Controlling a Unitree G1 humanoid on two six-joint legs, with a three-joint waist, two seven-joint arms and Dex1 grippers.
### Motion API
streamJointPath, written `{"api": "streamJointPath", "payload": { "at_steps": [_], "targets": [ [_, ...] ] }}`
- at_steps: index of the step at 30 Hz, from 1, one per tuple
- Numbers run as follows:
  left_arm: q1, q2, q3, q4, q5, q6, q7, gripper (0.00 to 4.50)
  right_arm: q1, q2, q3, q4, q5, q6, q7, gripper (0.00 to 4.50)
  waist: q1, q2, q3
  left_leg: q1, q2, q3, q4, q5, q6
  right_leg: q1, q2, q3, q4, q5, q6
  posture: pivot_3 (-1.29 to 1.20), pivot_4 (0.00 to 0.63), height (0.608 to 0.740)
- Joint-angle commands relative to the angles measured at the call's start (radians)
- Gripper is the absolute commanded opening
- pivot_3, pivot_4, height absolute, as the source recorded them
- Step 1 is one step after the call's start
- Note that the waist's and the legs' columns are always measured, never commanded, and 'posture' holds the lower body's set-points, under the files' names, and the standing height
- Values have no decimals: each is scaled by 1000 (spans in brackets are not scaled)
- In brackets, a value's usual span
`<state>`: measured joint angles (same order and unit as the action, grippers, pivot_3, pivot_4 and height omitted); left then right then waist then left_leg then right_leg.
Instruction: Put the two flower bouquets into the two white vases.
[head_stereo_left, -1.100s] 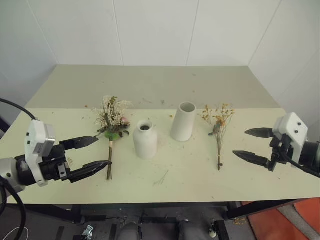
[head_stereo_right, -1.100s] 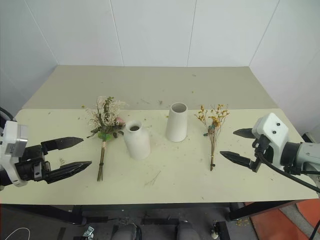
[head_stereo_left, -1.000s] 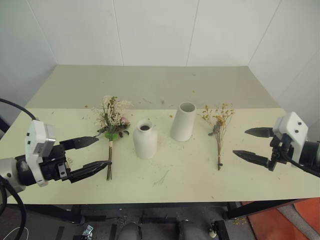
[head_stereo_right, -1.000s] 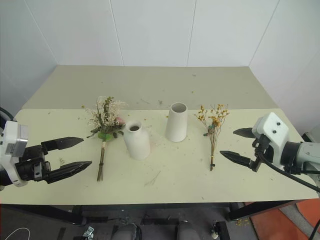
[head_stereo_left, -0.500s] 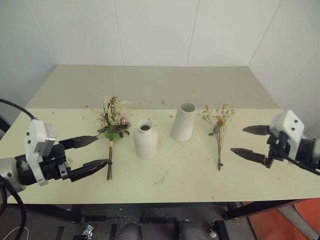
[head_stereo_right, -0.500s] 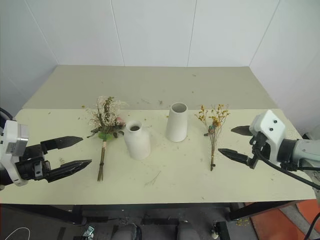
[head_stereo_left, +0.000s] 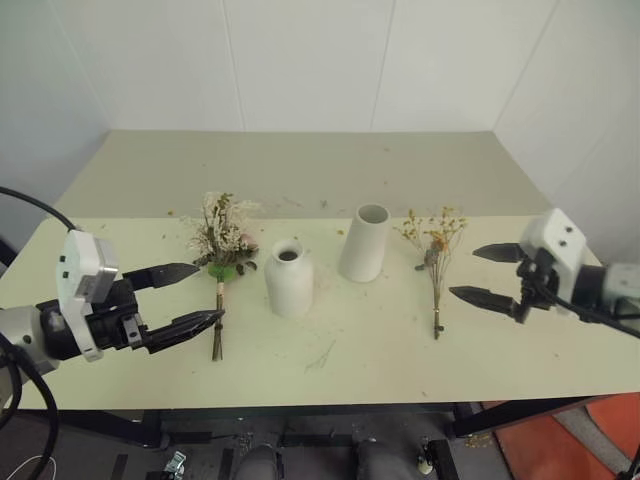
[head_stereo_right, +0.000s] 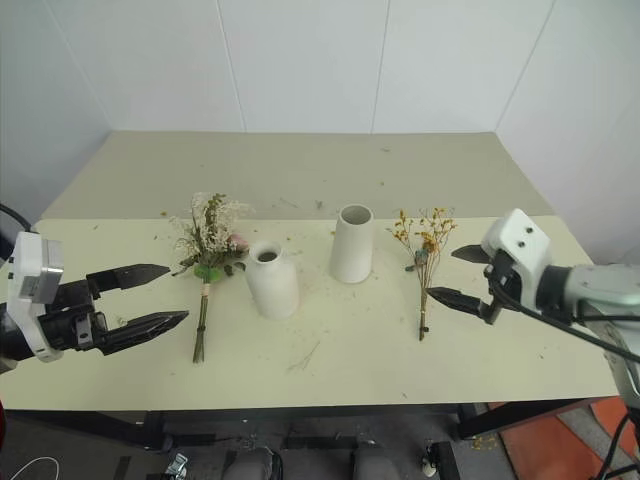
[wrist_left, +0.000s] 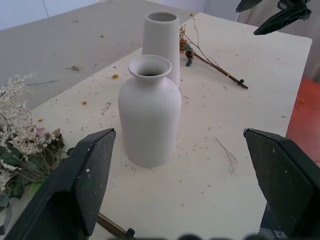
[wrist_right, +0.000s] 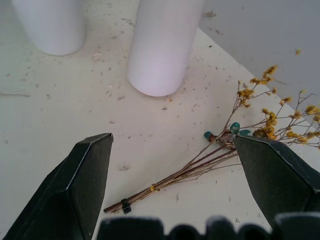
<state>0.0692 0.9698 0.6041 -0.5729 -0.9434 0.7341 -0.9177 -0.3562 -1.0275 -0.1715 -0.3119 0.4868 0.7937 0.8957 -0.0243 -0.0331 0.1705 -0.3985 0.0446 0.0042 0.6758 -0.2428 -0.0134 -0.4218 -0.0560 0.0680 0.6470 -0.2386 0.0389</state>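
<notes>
While both bunches lie flat on the pale green desk (head_stereo_left: 380, 350), nothing is yet held; both vases stand empty.
Left pincer (head_stereo_left: 192, 295): two black fingers wide apart, empty; tips just beside the stems of the full bunch of pink roses, white sprigs and green leaves (head_stereo_left: 222, 240).
Right pincer (head_stereo_left: 480, 273): fingers wide apart, empty; hovering near the sparse bunch of small yellow-orange dried flowers on thin stems (head_stereo_left: 436, 250).
Vases: rounded matte white bottle vase with narrow neck (head_stereo_left: 288, 280) and taller tapered white vase with wide mouth (head_stereo_left: 362, 243), upright between the bunches.
Risk, dried bunch: thin stems likely brittle; a hard squeeze could snap them; a loose one could let them slip.
Risk, rose bunch: a swing past the bottle vase could tip it; its narrow neck may snag the stems.
</notes>
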Motion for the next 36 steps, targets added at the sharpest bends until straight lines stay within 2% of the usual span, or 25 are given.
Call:
{"api": "streamJointPath", "payload": {
  "at_steps": [1,4,6,10,15,23,27,36],
  "targets": [
    [-42,7,-16,6,2,-28,-8,4481,-189,23,121,71,11,291,-81,4500,-4,0,0,0,0,0,0,0,0,0,0,0,0,0,0,0,150,740],
    [-69,6,-37,7,6,-35,-8,4481,-360,77,241,196,-24,479,-133,4500,-9,0,0,-1,0,0,0,0,0,-1,1,0,-1,0,-1,0,150,740],
    [-87,6,-42,7,2,-37,-9,4481,-442,113,270,287,-45,560,-171,4500,-12,0,0,-2,0,0,0,0,0,-1,1,0,-1,0,-1,0,150,740],
    [-118,9,-51,5,-1,-41,-14,4481,-566,147,355,479,-55,660,-150,4500,-6,0,0,-6,0,-1,0,0,0,-4,0,-1,-2,0,0,0,150,740],
    [-131,5,-57,3,3,-40,-14,4481,-626,184,434,613,-94,664,-151,4500,-10,0,0,-6,0,-1,-1,0,0,-4,0,-1,-2,0,0,0,150,740],
    [-136,4,-54,5,3,-44,-19,4481,-646,240,539,724,-143,551,-80,4500,-20,0,0,-6,0,-1,-1,0,0,-4,0,-1,-1,0,0,0,150,740],
    [-136,6,-46,4,1,-43,-22,4500,-651,269,546,793,-166,517,-54,3590,-22,0,0,-5,0,-1,0,0,0,-4,0,-1,-1,0,0,0,150,740],
    [-141,9,-30,10,-11,-42,-38,4500,-664,300,470,913,-224,492,-86,399,-23,0,0,-2,0,-1,-1,0,0,-1,1,-1,-1,0,0,0,150,740]
  ]
}}
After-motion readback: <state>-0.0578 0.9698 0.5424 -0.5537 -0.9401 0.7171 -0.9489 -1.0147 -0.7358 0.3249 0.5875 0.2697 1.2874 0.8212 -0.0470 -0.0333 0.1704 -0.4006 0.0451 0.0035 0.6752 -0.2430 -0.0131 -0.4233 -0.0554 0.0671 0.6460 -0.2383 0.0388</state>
